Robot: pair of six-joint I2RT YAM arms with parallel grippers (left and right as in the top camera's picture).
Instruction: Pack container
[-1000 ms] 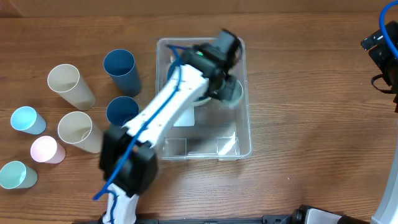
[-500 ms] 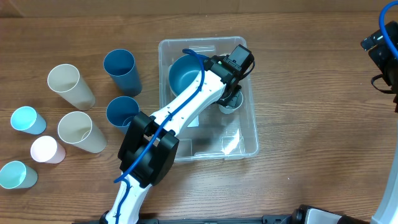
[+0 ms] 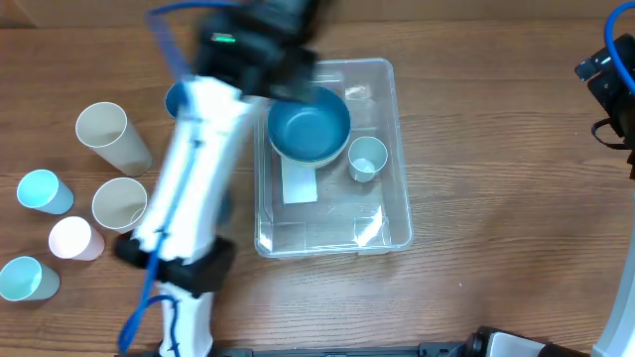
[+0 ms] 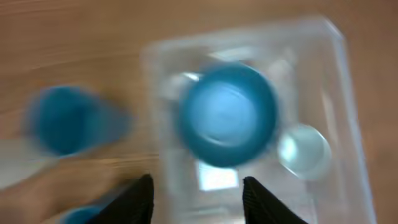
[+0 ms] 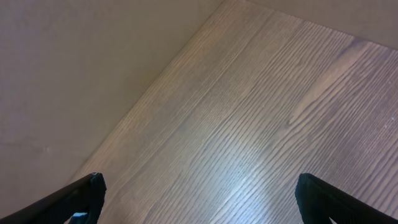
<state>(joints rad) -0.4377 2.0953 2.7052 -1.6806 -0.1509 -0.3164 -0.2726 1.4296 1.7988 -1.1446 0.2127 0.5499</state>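
The container sits on the wooden surface, holding a blue bowl with a pale cup just beside it. The left arm, blurred, stretches along the container's left side to its far-left corner, with the wrist above the rim. The left pincer looks down on the bowl, fingers apart and gripping nothing. The right pincer, well to the container's right, is spread wide and empty above bare wood.

Left arm stretched out long, blurred overhead — left gripper jaws apart, empty. Right gripper spread wide — empty.
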